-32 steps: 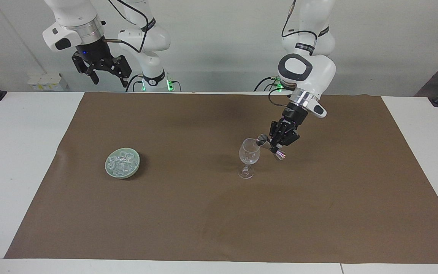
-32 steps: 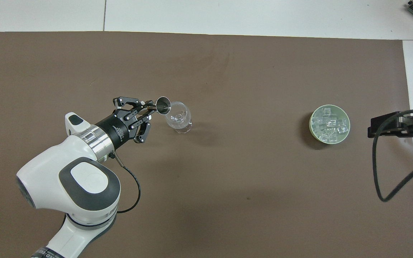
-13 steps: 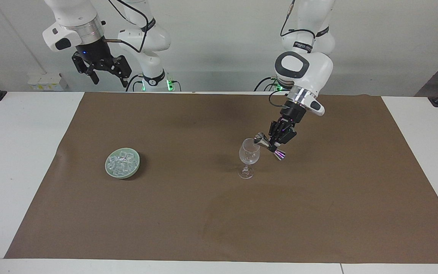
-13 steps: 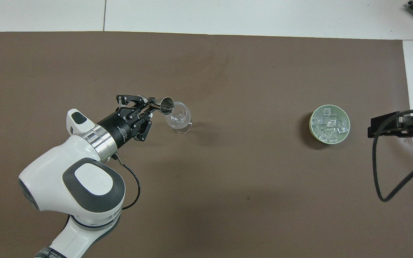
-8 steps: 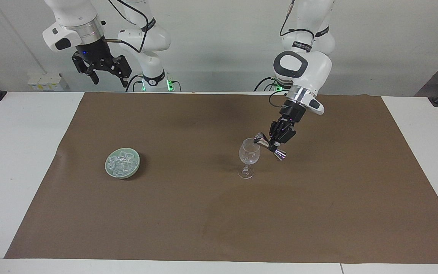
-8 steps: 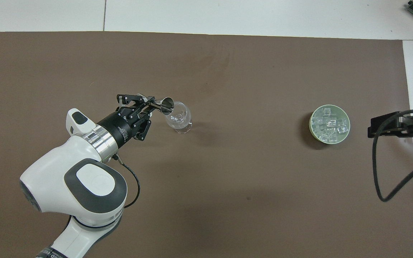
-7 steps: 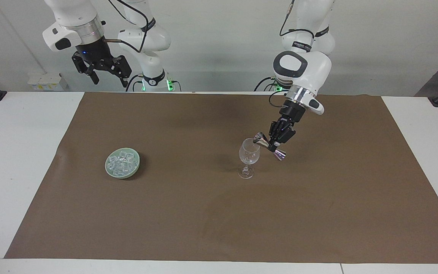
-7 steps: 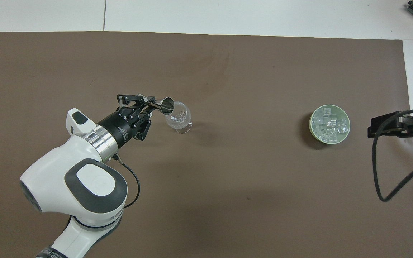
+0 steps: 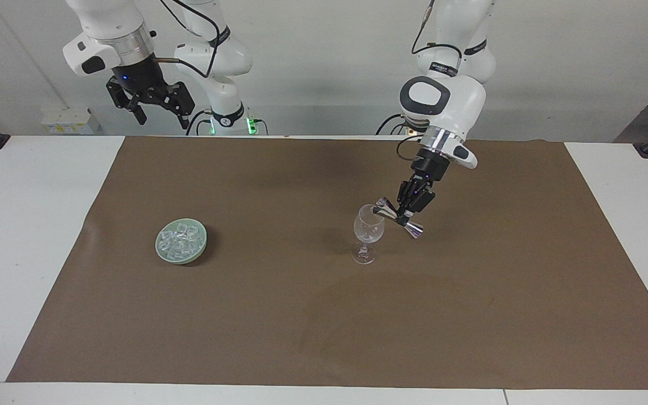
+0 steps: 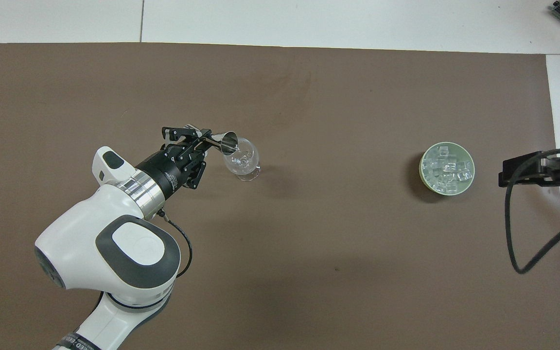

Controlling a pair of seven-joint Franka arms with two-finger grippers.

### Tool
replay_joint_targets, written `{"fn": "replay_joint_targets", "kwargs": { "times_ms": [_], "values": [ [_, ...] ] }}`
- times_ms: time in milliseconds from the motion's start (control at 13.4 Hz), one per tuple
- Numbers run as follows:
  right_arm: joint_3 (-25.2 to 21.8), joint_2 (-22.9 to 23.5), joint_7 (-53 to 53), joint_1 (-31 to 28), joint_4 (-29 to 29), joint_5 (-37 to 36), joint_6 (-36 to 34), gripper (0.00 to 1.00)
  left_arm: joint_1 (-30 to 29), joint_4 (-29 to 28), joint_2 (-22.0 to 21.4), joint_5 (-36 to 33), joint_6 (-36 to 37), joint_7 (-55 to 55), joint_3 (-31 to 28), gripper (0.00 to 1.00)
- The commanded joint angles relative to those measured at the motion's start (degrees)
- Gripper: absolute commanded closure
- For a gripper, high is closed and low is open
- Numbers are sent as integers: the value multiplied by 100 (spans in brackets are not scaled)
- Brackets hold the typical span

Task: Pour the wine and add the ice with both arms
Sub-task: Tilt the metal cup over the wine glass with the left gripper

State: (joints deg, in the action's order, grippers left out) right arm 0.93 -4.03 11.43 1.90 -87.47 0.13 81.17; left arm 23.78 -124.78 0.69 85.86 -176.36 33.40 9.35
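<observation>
Pouring step by the look of it. Facing view: left pincer (image 9: 404,213) clamps a tipped steel jigger (image 9: 397,217), its mouth over the wine glass (image 9: 368,232) at centre; right pincer (image 9: 156,105) waits spread wide, upper left.

Overhead view — ice (image 10: 447,168) sits in its green bowl (image 10: 426,182), right of centre. Next, I'd guess: level the jigger, back off.

The jigger (image 9: 397,215) was polished metal, mirror-bright. The wine glass (image 9: 367,233) was clear, glossy glass. The ice (image 9: 180,238) looked glassy and wet-bright in a smooth, pale green bowl (image 9: 162,252) with a satin sheen. A matt brown paper-like sheet (image 9: 324,315) covered the smooth white bench (image 9: 20,225). The arms' shells were glossy white plastic with brushed metal wrist rings; the left gripper (image 9: 404,211) was matt black.
</observation>
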Motion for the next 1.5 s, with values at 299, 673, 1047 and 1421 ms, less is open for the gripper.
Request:
{"fn": "replay_joint_targets", "kwargs": {
  "times_ms": [299, 673, 1047, 1421],
  "values": [
    [-5, -115, -106, 12, -138, -75, 13, 0, 171, 129, 89, 45, -240, -465, -91, 100],
    [-5, -115, -114, 12, -138, -66, 13, 0, 215, 164, 98, 36, -337, -667, -91, 100],
    [-5, -115, -106, 12, -130, -66, 12, 0, 277, 199, 151, 27, -486, -913, -91, 100],
    [-5, -115, -114, 12, -130, -75, 4, 0, 303, 199, 151, 27, -522, -1309, -91, 100]
  ]
}}
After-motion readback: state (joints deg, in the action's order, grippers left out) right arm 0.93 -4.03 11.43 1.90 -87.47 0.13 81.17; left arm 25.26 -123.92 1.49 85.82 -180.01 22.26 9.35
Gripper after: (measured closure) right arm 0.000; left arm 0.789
